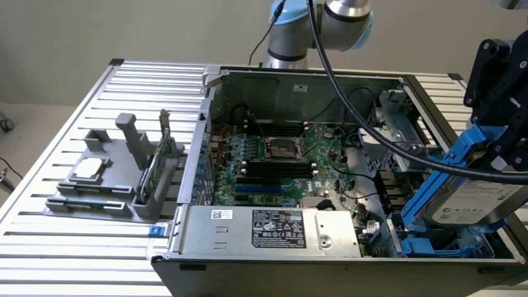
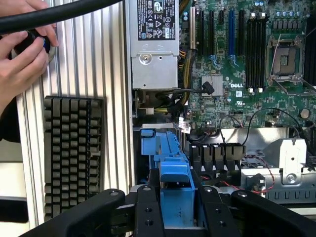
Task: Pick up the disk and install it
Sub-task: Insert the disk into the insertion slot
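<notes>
The gripper (image 2: pixel 180 210) is clenched on the blue carrier (image 2: pixel 170 163) of the disk (image 1: pixel 485 199). Its black fingers (image 2: pixel 148 212) press the frame from both sides, so the drive hangs in the air, clear of any surface. In the exterior view the disk is tilted, label side showing, above the near corner of the open computer case (image 1: pixel 330 272) on that view's right. Just under it, a bare blue bracket (image 1: pixel 429 247) sits in the drive bay. The step in hand looks like carrying the disk to its slot. Doing it well probably means levelling the carrier so its rails sit parallel to the bay before any push. The grip should stay on the plastic frame, not on the drive's label face, and the thick black cable (image 1: pixel 387 145) draped across the case should stay out of the path. The loose wires by the bay are a snag risk too. Beyond the bay lie the power supply (image 1: pixel 268 229) and then the motherboard (image 1: pixel 276 161). A person's hand (image 2: pixel 22 54) holds something black over the slatted table (image 1: pixel 49 247) beyond a keyboard (image 2: pixel 74 153). The arm (image 1: pixel 322 25) rises behind the case, and its wrist is turned so the fingers point down into the case.
</notes>
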Tool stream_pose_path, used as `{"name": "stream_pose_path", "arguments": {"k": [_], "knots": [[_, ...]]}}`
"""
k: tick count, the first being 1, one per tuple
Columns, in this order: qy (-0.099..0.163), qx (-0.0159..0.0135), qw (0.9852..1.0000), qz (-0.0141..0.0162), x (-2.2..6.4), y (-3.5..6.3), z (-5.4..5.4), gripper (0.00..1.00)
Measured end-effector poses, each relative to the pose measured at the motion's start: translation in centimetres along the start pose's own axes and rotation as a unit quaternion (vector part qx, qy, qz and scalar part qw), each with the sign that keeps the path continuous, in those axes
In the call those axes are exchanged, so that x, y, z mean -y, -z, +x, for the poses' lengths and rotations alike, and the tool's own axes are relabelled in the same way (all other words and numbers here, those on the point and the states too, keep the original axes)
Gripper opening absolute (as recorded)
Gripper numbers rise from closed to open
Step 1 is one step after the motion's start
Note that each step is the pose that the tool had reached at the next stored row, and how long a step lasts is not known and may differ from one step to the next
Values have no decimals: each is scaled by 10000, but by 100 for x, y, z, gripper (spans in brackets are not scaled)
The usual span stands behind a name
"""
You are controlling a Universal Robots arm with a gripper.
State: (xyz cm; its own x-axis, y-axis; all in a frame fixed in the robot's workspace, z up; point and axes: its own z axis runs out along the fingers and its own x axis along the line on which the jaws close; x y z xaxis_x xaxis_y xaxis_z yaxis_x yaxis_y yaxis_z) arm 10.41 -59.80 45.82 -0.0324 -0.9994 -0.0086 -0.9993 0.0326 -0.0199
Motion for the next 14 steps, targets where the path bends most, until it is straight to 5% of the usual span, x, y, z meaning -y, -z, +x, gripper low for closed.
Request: {"name": "stream_pose_path", "arguments": {"k": [14], "knots": [[161,99,9998,-34,0,-76,1,33]]}}
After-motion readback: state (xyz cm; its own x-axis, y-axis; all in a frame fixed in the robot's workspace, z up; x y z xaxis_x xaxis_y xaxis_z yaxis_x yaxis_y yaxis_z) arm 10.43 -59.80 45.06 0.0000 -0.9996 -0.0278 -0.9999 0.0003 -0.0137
